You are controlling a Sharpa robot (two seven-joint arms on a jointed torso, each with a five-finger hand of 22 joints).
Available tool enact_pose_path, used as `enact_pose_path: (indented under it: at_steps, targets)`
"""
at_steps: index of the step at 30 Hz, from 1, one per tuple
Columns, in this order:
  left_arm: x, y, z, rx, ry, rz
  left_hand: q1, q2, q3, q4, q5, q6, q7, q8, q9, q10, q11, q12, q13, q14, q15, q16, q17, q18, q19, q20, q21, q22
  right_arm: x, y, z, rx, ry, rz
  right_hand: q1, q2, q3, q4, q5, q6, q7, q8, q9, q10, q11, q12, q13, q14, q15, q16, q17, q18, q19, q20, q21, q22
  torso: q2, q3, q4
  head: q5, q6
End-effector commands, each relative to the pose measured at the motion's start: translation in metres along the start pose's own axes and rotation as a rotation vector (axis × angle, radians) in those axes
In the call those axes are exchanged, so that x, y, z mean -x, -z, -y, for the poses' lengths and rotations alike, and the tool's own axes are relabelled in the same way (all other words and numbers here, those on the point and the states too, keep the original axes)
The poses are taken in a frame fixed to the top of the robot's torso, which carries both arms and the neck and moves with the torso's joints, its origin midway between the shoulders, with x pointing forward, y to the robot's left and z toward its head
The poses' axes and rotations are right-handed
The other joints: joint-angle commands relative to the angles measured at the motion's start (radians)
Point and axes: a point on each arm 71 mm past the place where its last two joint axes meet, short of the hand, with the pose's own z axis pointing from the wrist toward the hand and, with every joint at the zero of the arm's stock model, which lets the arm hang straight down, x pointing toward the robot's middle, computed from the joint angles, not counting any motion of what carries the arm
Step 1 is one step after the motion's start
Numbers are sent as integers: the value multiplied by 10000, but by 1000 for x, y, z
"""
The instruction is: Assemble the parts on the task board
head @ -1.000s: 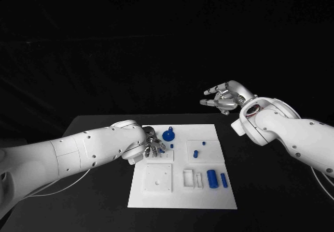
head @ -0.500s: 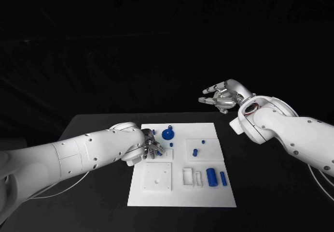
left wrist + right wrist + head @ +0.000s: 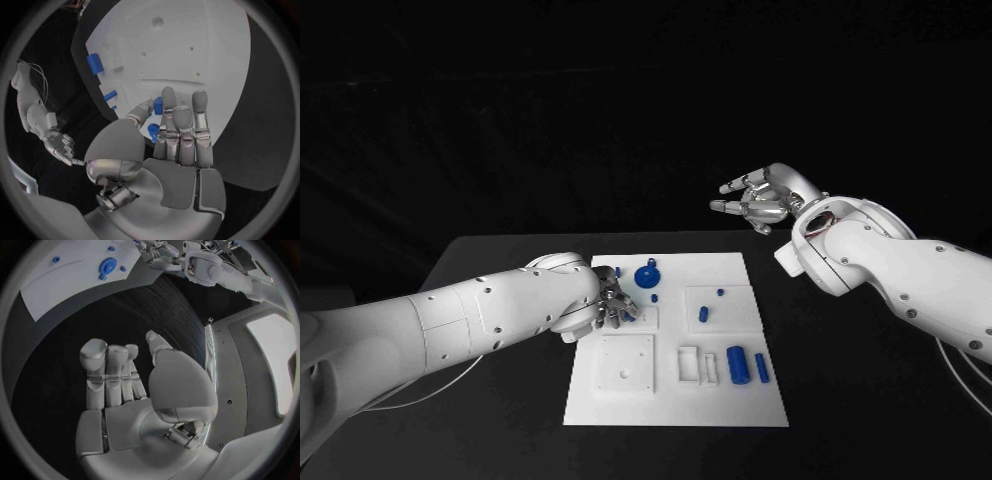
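The white task board lies in the middle of the black table. My left hand hovers over its far left part with straight fingers, holding a small blue piece between thumb and index finger. A round blue knob sits just beside the fingers. Two small blue pegs stand mid-board, and two blue cylinders lie near the front right. My right hand is raised above the table's far right, empty.
White raised blocks and a slotted holder sit on the board's near half. Bare black table surrounds the board on both sides. My left forearm crosses the table's left part.
My left hand has drawn back a little toward the board's left edge, uncovering another small blue piece beside the hand. The right hand has barely moved.
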Motion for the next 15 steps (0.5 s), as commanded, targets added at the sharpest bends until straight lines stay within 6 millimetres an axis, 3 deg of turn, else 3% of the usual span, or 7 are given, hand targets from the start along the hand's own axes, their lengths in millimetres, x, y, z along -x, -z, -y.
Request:
enact_pose_path:
  at_steps: [1, 15]
  targets:
    - [-1, 0, 3, -132, -147, -81, 172, 48, 926, -840, -24, 529, -495, 74, 1017, 158, -19, 37, -8, -18, -24, -63, 8, -127, 331, 2, -770, 745, -1, 0, 0, -7, -9, -128, -92, -42, -18, 58, -12, 47, 14, 10, 12, -63, -20, 12, -9, 3, -41, -24, -16, 96, 212, -21, -56, 926, -15, -7, 7, -37, 4]
    - [-3, 0, 6, -73, -182, -24, 295, -18, 867, -798, -101, 526, -495, 69, 911, 157, -40, 120, 52, -4, -34, 39, 54, -129, 511, -6, -1004, 982, -4, -2, -1, -32, -30, -206, 78, 4, -6, 24, -307, 15, 22, 9, 11, -108, -13, -35, -77, -18, -33, -123, -76, 96, 185, -13, -134, 915, -10, -15, 17, -71, 76]
